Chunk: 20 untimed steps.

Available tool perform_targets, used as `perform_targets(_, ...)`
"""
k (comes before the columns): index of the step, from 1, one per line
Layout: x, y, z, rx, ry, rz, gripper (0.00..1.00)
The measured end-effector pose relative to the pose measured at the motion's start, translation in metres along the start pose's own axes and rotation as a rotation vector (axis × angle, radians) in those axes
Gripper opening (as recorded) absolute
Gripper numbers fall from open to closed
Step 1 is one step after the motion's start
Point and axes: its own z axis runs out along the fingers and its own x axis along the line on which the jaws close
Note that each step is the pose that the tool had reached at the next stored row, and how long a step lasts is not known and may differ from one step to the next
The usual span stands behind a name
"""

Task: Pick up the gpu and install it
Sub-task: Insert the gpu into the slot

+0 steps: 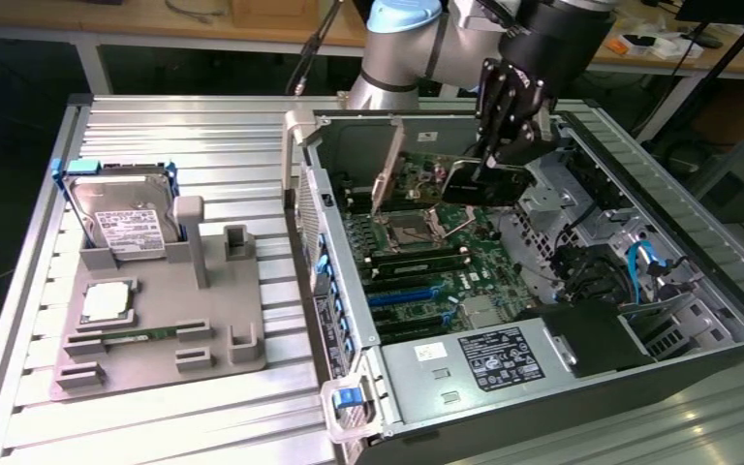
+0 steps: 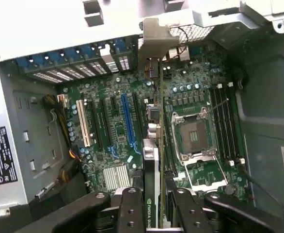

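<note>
My gripper (image 1: 502, 160) is inside the open computer case (image 1: 346, 291), shut on the gpu (image 1: 469, 184). The card stands on edge over the motherboard (image 1: 463, 262), and its tan metal bracket (image 1: 389, 165) points toward the case's rear wall. In the wrist view the gpu (image 2: 150, 160) runs edge-on from between my gripper (image 2: 151, 216) fingers to its bracket (image 2: 154, 34) at the slot openings. It lies between the long blue slot (image 2: 127, 121) and the processor socket (image 2: 193, 133). Whether its lower edge touches a slot I cannot tell.
On the exterior view's left, a grey fixture (image 1: 217, 329) holds a silver hard drive (image 1: 120, 218), a processor (image 1: 108, 300) and a green memory stick (image 1: 139, 336). Cables and drive bays (image 1: 604, 271) crowd the case's right end. Blue slot clips (image 2: 74, 53) line the rear wall.
</note>
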Motion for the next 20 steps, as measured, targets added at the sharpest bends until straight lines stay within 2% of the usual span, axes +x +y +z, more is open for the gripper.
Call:
perform_targets(7, 0.0, -0.0003, 0.0078, 0.0002, 0.0067, -0.134, 0.27)
perform_targets(14, 0.0, -0.0017, 0.0201, 0.0004, 0.012, -0.254, 0.27)
perform_targets(16, 0.0, -0.0026, 0.0236, 0.0005, 0.0126, -0.273, 0.27)
perform_targets(20, 0.0, -0.003, 0.0306, 0.0014, 0.0126, -0.273, 0.27)
